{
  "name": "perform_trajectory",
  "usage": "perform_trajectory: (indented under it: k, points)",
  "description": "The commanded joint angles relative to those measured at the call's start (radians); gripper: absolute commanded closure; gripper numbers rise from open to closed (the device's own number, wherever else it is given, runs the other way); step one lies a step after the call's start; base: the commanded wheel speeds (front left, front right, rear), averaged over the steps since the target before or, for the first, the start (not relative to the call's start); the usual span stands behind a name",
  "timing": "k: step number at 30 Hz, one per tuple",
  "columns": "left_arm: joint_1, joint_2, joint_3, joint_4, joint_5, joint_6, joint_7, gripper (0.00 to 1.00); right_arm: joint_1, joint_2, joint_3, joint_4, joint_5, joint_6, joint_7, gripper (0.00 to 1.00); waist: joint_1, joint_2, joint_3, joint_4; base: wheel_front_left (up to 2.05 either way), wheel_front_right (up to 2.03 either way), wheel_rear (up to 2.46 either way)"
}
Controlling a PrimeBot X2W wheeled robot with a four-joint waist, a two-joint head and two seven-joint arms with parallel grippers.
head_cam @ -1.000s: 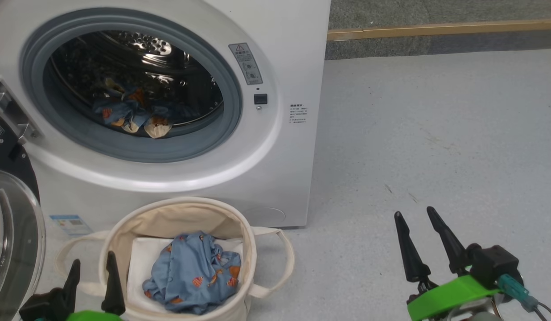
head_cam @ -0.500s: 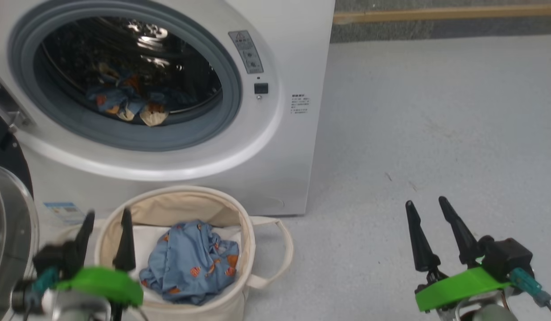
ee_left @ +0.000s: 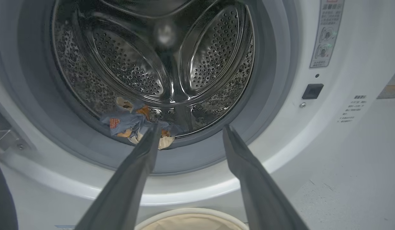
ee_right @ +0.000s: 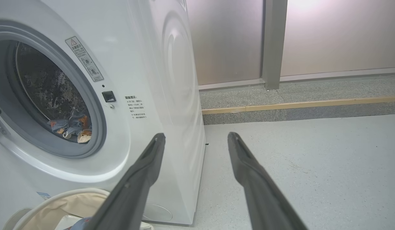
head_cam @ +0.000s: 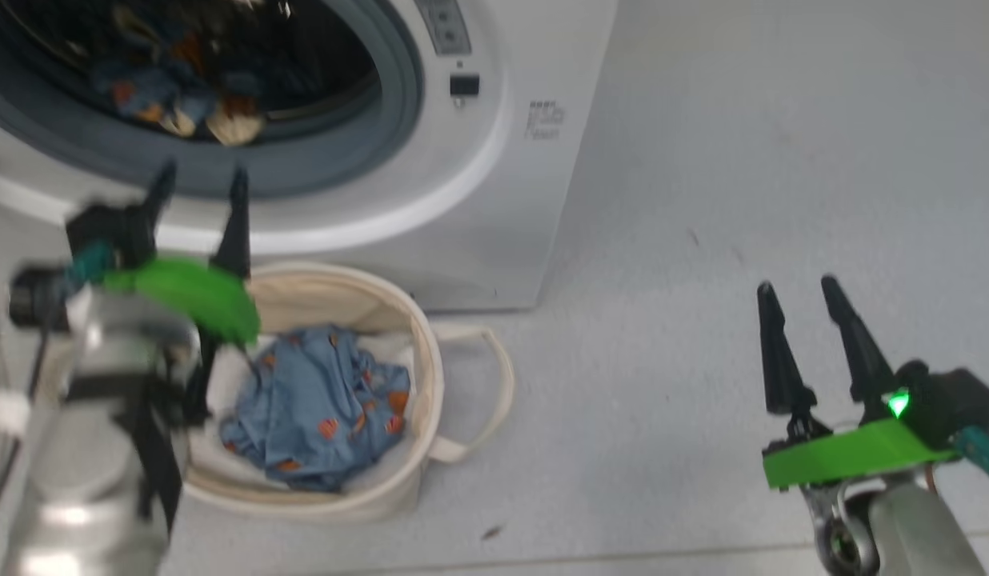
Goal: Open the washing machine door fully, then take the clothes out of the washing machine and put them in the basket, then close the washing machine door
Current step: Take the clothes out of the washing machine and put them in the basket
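The white front-loading washing machine (head_cam: pixel 494 200) stands with its round grey-rimmed hole uncovered. The head view is blurry and cuts off the top of the hole. Inside the shiny steel drum with little holes (ee_left: pixel 213 57), a small heap of light-blue clothes with orange marks (ee_left: pixel 128 123) lies at the bottom front, near the grey rim. In the left wrist view one dark finger (ee_left: pixel 133 172) covers part of that heap. More of the same blue cloth (head_cam: pixel 318 408) lies bunched in the round cream cloth basket (head_cam: pixel 430 384) on the floor, just in front of the machine. The left arm hides the basket's left side.

The left claw (head_cam: pixel 203 170) is up above the basket and points at the hole. Its two fingers are spread wide and hold nothing. The right claw (head_cam: pixel 797 285) is over the bare grey floor (head_cam: pixel 686 160), well apart from the machine and the basket. It is spread wide too, with nothing in it.

The big round black door (ee_left: pixel 1 198) is almost all cut off. Just a dark strip of it shows at the lower left corner of the left wrist view, below a blurry metal hinge.
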Motion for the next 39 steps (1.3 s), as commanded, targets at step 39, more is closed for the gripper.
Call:
perform_trajectory:
  k: [39]
  points:
    - [-1.107, 0.129, -0.221, 0.804, 0.334, 0.271, 0.35, 0.0, -0.208, 0.017, 0.052, -0.118, 0.054, 0.001, -0.012, 0.0, 0.0, -0.0001, 0.527, -0.155, 0.0, 0.0, 0.0]
